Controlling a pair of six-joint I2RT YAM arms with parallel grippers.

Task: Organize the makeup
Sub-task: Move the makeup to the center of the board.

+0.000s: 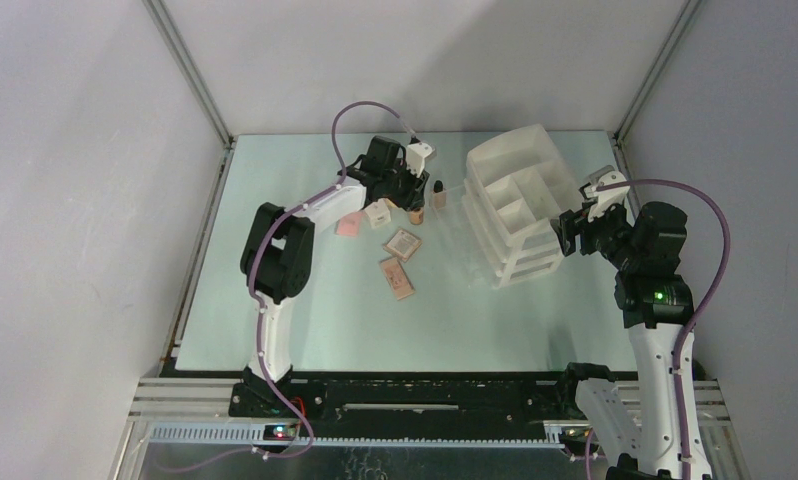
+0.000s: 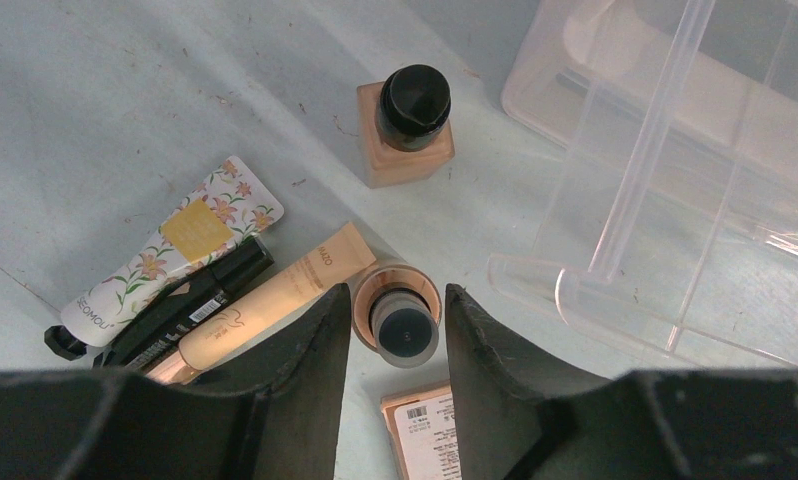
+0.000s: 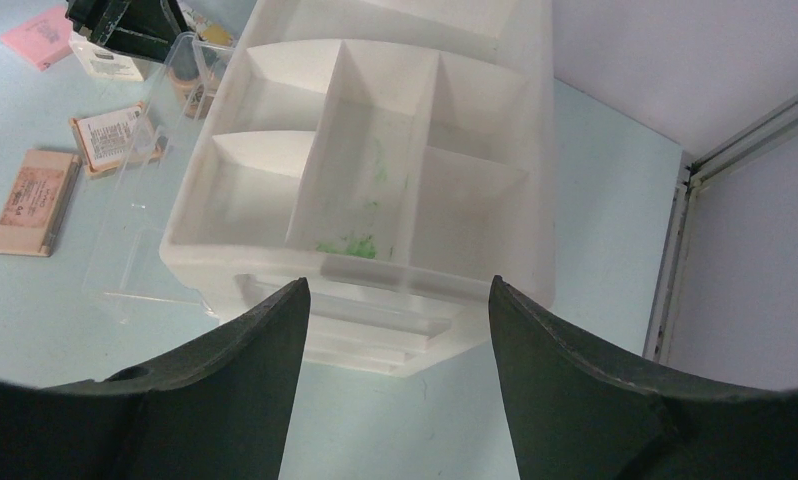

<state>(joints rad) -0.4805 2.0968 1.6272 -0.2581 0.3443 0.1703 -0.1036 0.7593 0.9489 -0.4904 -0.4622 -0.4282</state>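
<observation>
In the left wrist view a round beige bottle (image 2: 400,320) with a dark cap stands upright between the fingers of my left gripper (image 2: 398,290). The jaws flank it closely, with a sliver of gap on the right, so they are open. A square beige black-capped bottle (image 2: 407,120) stands farther off. A floral tube (image 2: 175,250), a black mascara (image 2: 190,300) and a beige tube (image 2: 265,300) lie to the left. My right gripper (image 3: 393,285) hovers open before the white organizer (image 3: 375,190), holding nothing.
A labelled palette (image 2: 425,430) lies under my left jaws. Two palettes (image 1: 402,243) (image 1: 396,277), a pink card (image 1: 349,225) and a small white box (image 1: 378,212) lie left of the organizer (image 1: 515,200). A clear drawer (image 2: 675,150) juts out near the bottles.
</observation>
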